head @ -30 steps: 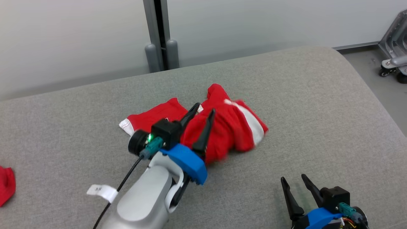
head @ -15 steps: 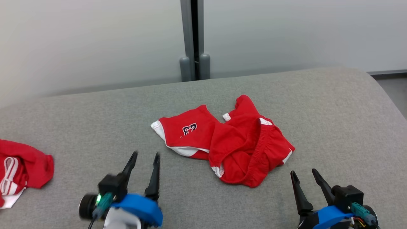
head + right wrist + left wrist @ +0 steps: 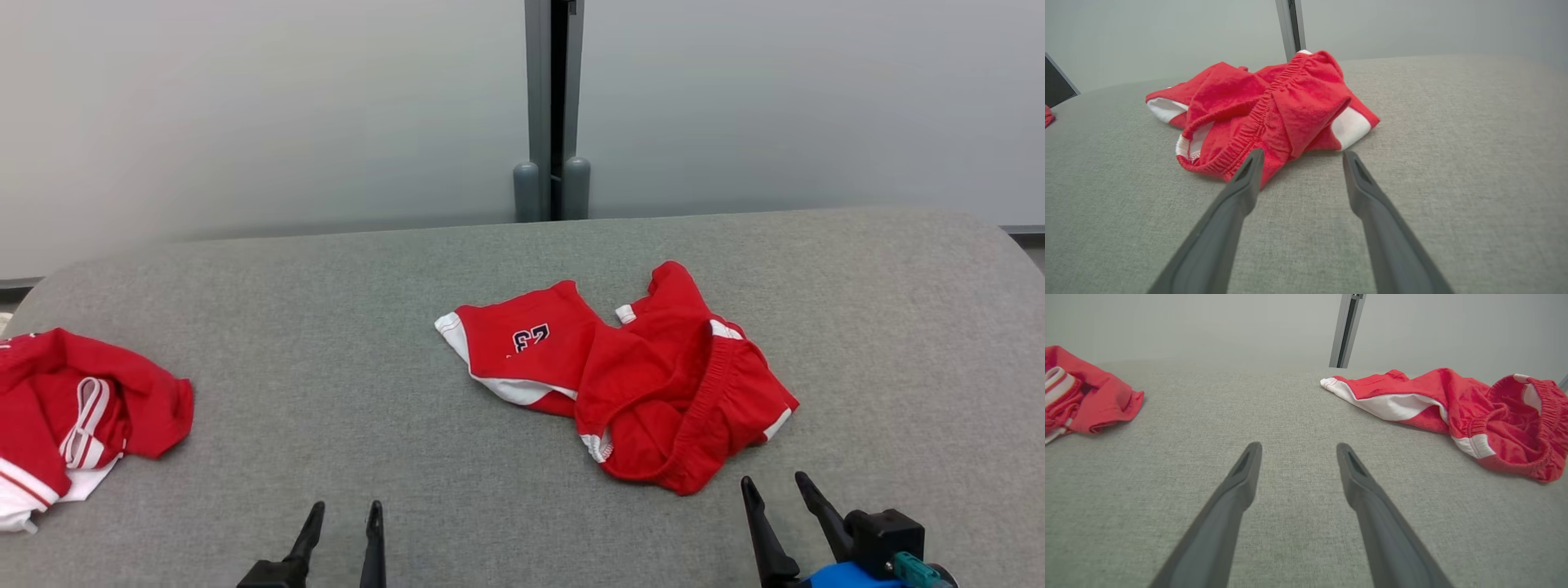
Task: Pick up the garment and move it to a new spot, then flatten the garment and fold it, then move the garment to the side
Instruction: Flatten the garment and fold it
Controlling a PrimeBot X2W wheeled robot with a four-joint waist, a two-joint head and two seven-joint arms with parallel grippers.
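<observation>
Head view: the red garment point(image 3: 653, 384) lies centred on the desk point(image 3: 326, 310), long axis roughly 9 to 3 o'clock, at 10 o'clock from the right claw point(image 3: 774, 482) and 2 o'clock from the left claw point(image 3: 346, 508). Both claws are wide and empty, and a second garment point(image 3: 82, 400) sits at 9 o'clock. Left wrist view: it lies well apart at 2 o'clock; right wrist view: it lies just beyond the claw at 11 o'clock, so the right arm seems nearer.

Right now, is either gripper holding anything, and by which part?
Nothing is held. The left gripper and right gripper both have open jaws over bare grey desk; the red shorts lie loose, untouched.
</observation>
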